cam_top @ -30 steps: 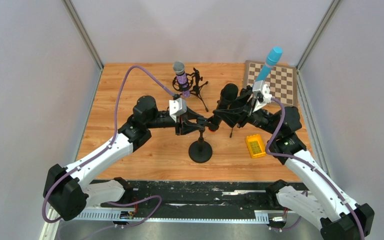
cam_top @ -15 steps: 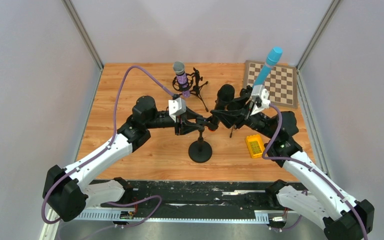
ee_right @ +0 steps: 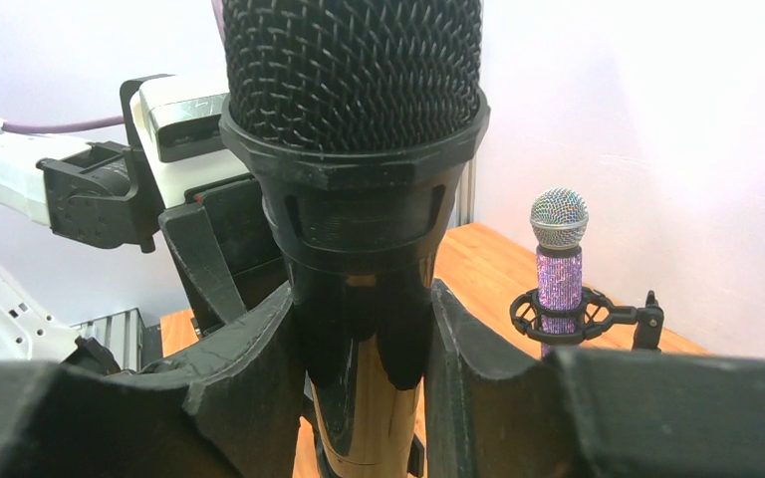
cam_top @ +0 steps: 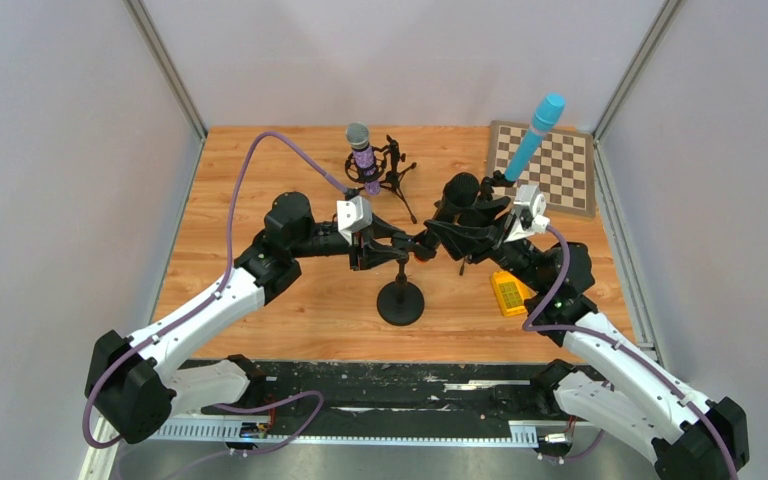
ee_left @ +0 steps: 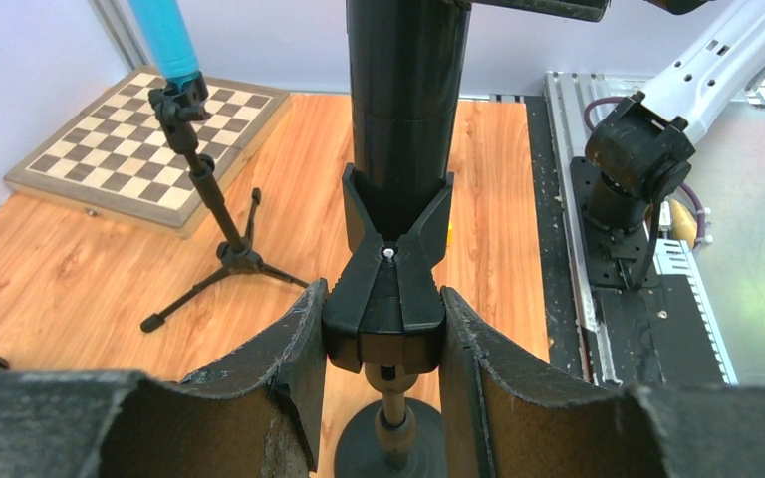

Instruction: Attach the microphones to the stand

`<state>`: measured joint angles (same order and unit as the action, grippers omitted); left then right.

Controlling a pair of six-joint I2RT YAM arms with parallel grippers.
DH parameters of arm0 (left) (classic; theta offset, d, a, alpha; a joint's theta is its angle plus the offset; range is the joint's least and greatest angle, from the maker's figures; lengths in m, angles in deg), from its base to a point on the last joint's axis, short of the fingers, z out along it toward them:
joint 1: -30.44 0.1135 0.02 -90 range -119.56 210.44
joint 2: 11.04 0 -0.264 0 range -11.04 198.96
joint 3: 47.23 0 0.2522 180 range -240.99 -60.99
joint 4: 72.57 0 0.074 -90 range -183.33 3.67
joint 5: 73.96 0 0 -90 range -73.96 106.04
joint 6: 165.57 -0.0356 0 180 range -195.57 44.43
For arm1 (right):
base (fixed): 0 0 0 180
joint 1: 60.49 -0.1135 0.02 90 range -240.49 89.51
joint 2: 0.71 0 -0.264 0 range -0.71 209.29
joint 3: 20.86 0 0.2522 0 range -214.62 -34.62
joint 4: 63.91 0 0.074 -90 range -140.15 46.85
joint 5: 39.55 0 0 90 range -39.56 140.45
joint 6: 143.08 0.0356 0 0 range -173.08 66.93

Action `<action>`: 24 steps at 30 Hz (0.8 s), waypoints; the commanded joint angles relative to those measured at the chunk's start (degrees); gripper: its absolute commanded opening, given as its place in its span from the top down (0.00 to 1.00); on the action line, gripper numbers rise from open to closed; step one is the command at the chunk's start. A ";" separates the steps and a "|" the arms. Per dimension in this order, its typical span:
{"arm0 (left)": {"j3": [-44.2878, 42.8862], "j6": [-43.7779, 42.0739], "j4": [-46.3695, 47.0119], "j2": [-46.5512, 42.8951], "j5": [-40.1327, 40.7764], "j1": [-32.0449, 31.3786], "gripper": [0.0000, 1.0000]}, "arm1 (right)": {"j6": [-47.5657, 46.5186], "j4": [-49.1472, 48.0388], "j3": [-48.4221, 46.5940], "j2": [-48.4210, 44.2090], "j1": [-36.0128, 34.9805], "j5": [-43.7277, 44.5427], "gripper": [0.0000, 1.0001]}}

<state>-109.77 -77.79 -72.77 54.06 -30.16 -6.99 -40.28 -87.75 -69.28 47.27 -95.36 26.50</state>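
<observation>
Black microphone [ee_right: 354, 119] gripped between the right gripper's [ee_right: 359, 339] pads, just below its mesh head. Its lower body sits in the forked clip [ee_left: 386, 289], which the left gripper [ee_left: 383, 339] pinches from both sides atop the round-base stand [cam_top: 401, 300]. Farther back: purple microphone [cam_top: 362, 155] in a tripod stand [cam_top: 397, 178]; blue microphone [cam_top: 537, 128] on a second tripod [ee_left: 221, 214] beside the chessboard [cam_top: 560, 170]. Yellow block [cam_top: 510, 292] lies near the right arm.
</observation>
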 commanded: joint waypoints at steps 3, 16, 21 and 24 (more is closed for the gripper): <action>-0.01 -0.17 -0.07 -0.75 -0.31 -0.37 0.97 | 1.61 -1.87 0.21 0.68 -1.21 -0.42 1.00; 3.02 1.03 3.75 -4.20 3.44 -0.36 0.00 | 2.03 1.03 -1.73 1.06 -1.26 -0.73 0.98; 4.03 1.84 4.19 -6.11 5.68 -0.36 0.00 | 2.14 2.18 -2.39 1.51 -1.25 -0.19 0.74; 4.50 1.89 4.23 -6.65 6.33 -0.38 0.00 | 2.44 2.41 -2.76 1.75 -1.25 -0.39 0.60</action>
<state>-105.83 -76.89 -71.68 49.34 -25.55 -7.10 -39.62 -86.99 -69.89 48.52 -96.00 27.03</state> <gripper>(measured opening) 1.000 0.386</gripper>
